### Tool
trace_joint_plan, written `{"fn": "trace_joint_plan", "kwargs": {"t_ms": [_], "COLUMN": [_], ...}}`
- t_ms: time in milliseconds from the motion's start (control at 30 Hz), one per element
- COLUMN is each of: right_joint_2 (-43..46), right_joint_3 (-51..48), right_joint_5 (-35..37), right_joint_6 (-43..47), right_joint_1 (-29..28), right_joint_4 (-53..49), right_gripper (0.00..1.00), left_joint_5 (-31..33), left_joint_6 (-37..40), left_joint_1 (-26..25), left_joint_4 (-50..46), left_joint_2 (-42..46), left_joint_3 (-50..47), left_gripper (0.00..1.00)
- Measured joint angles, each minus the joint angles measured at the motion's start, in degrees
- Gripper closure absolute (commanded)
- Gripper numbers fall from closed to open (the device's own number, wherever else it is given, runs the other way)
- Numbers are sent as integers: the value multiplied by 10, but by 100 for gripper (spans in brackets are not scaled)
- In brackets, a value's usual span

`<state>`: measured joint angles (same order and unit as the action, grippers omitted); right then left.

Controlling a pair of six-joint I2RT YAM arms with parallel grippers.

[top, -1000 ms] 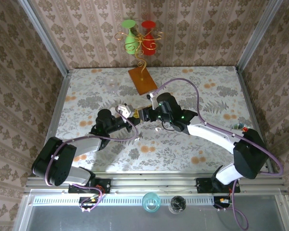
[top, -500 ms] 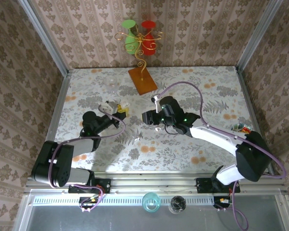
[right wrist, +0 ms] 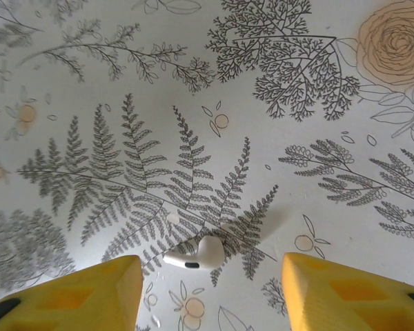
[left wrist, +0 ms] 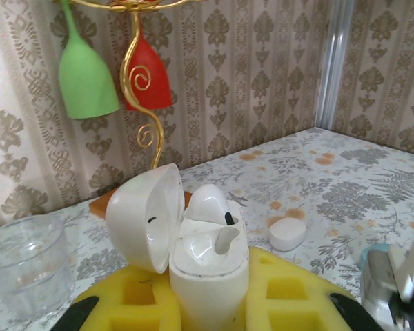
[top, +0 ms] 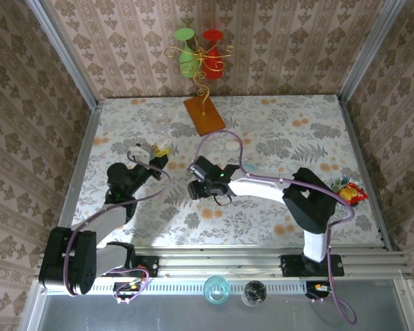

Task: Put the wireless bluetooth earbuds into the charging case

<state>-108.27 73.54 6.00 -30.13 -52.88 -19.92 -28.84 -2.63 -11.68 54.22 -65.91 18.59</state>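
Shifted right hand (right wrist: 208,286) spreads over earbud (right wrist: 196,254); left hand (left wrist: 208,303) pinches case (left wrist: 208,265) near probable glass (left wrist: 24,265).

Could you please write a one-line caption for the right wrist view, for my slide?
The open right gripper hovers over one white earbud lying on the fern-patterned table.

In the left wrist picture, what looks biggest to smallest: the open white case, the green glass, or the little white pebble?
1. open white case, though it is nearest the camera, so its lead is unsure
2. green glass
3. little white pebble
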Motion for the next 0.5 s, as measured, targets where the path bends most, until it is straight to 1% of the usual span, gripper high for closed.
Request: {"fn": "trace_joint_plan", "kwargs": {"t_ms": [167,267,367,500], "right_joint_2": [-59,-91,-116,-130], "right_joint_3": [63,97,120,127], "right_joint_5": [70,101,119,129], "right_joint_6": [24,38,50,64], "right_joint_1": [-26,-36,-40,-40], "right_joint_4": [-36,-58,-78,-103], "right_gripper": [38,37,36,36], "left_joint_5": [6,6,6,3], "left_joint_6": [-7,-9,-12,-15], "left_joint_1": [18,23,24,25], "left_joint_4": [-27,-36,-42,-50], "left_joint_2": [12,23,28,28], "left_joint_3": [-1,-5,-7,-8], "left_gripper": [100,100,100,100]}}
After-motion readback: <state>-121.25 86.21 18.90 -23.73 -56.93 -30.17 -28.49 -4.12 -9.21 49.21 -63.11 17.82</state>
